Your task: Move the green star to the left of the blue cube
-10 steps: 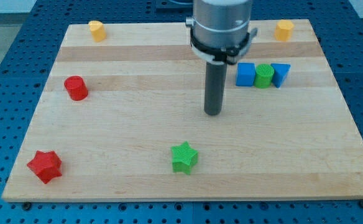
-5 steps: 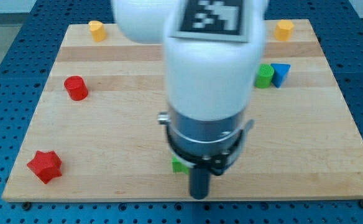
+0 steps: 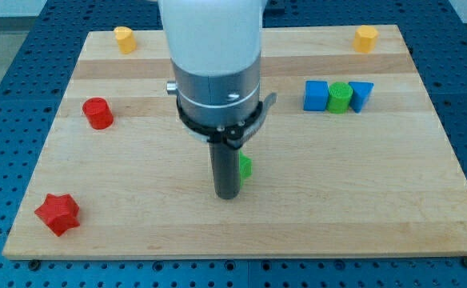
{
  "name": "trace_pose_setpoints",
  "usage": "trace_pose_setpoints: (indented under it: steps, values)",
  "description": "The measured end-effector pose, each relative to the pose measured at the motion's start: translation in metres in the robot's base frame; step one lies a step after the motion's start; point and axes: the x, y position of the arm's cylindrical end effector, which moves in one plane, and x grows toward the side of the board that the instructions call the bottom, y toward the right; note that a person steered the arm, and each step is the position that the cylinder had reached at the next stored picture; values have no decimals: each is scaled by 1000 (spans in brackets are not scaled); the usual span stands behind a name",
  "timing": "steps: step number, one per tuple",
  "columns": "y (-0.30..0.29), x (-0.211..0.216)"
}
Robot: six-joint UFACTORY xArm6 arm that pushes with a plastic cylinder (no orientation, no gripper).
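Note:
The green star (image 3: 245, 166) lies near the board's middle, mostly hidden behind my rod; only its right edge shows. My tip (image 3: 227, 194) rests on the board just below and left of the star, touching or nearly touching it. The blue cube (image 3: 316, 95) sits at the upper right, well up and right of the star.
A green cylinder (image 3: 340, 97) and a blue triangular block (image 3: 361, 94) stand in a row right of the blue cube. A red cylinder (image 3: 97, 113) and a red star (image 3: 57, 214) are at the left. Yellow blocks sit at the top left (image 3: 123, 38) and top right (image 3: 365, 37).
My tip swept down past the green star to the board's bottom edge, then came back up. The star has moved up from the lower middle toward the centre.

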Motion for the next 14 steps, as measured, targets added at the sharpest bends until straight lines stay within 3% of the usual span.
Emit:
trace_pose_setpoints:
  steps: [3,5,9,14]
  values:
    - [5,-82]
    - [42,-90]
    - [60,-71]
    - [65,-122]
